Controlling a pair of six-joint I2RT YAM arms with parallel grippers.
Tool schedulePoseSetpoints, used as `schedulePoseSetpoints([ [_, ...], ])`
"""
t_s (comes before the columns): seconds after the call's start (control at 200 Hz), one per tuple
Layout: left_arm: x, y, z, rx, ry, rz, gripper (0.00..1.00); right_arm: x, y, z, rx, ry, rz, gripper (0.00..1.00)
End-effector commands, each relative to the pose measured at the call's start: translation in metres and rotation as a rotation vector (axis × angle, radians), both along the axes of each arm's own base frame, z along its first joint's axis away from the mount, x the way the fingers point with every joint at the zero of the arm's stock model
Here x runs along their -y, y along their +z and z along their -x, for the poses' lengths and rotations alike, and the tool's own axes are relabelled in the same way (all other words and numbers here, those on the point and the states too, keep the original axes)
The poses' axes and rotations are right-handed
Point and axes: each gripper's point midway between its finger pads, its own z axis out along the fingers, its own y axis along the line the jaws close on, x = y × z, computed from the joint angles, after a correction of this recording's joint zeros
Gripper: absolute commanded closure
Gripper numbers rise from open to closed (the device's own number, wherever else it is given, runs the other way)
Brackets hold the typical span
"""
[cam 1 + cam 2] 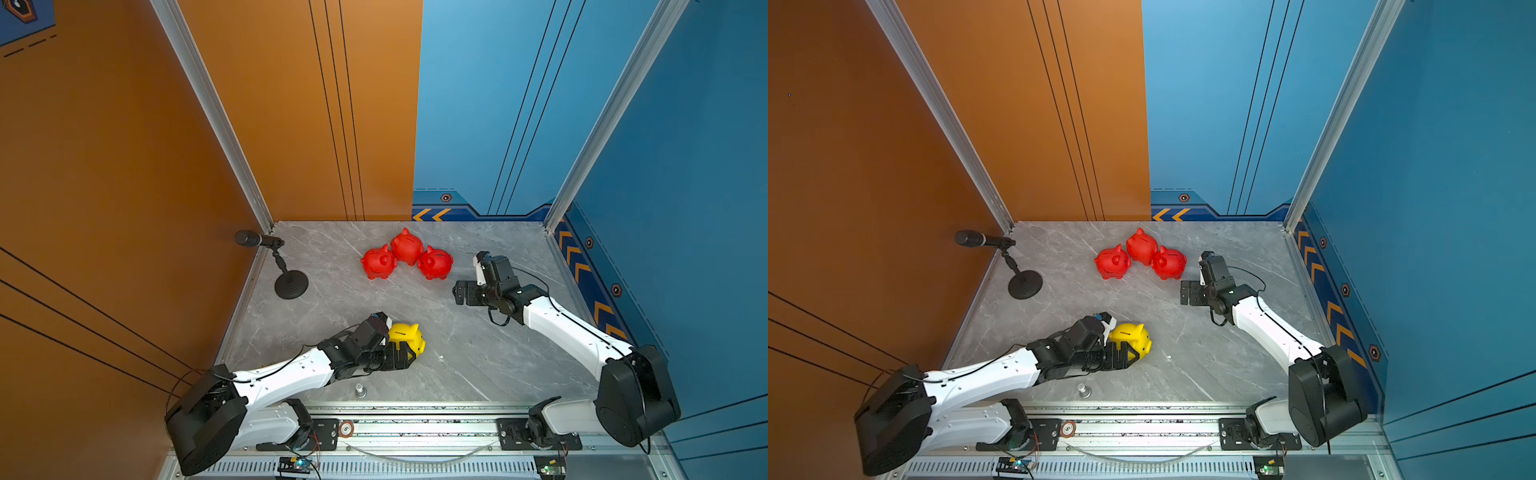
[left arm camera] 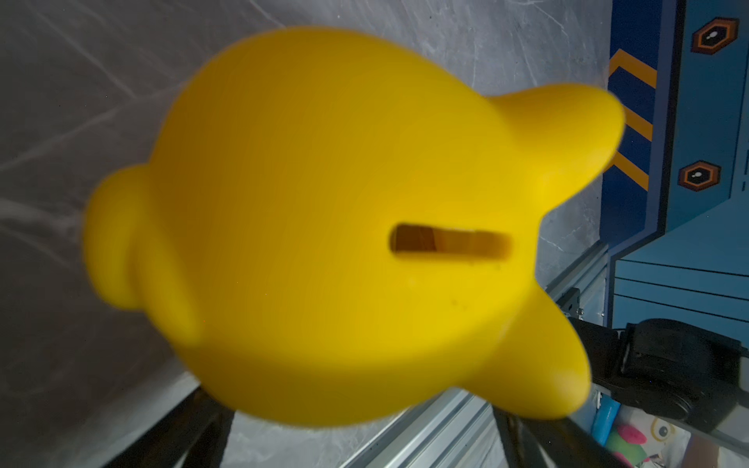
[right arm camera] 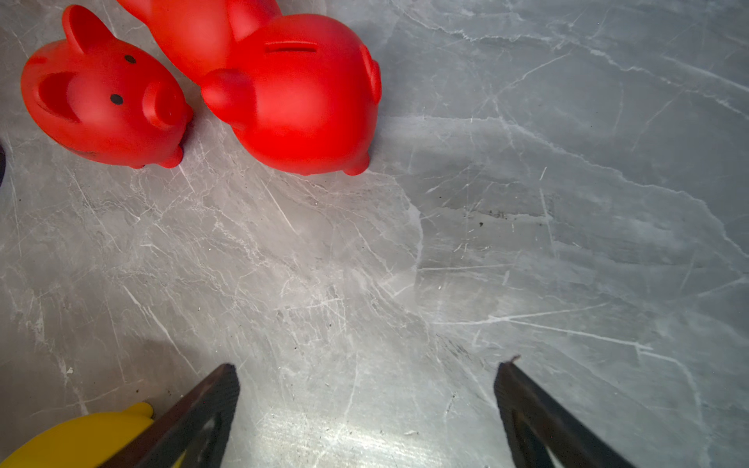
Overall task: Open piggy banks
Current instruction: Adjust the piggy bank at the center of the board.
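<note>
The yellow piggy bank (image 1: 409, 338) (image 1: 1133, 336) is tilted near the table's front, and my left gripper (image 1: 401, 358) (image 1: 1126, 356) is open at its side. In the left wrist view the yellow bank (image 2: 324, 202) fills the frame, coin slot towards the camera, with a dark finger at each lower side. Three red piggy banks (image 1: 378, 262) (image 1: 407, 246) (image 1: 435, 262) huddle together at the back centre. To their right, my right gripper (image 1: 459, 293) (image 3: 364, 368) is open over bare table; the three red banks (image 3: 105, 101) (image 3: 300, 101) lie ahead of it.
A black microphone on a round stand (image 1: 291, 284) sits at the back left corner. A small metal knob (image 1: 360, 390) stands by the front edge, just before the aluminium rail (image 1: 415, 428). Orange and blue walls close in the grey marble table (image 1: 478, 353).
</note>
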Motion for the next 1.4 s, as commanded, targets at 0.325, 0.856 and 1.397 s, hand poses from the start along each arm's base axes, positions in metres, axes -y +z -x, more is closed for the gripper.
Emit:
schedulePoseSetpoints([
  [0.325, -0.013, -0.042, -0.032, -0.049, 0.005, -0.002, 0.02, -0.015, 0.011, 0.004, 0.01, 0.079, -0.049, 0.0],
  [0.856, -0.105, -0.039, -0.001, -0.117, 0.132, -0.316, 0.02, -0.108, -0.028, 0.004, -0.064, 0.28, 0.005, 0.0],
  [1.397, -0.09, -0.04, -0.052, -0.106, 0.16, -0.26, 0.02, -0.123, -0.056, 0.018, -0.089, 0.363, 0.085, 0.0],
])
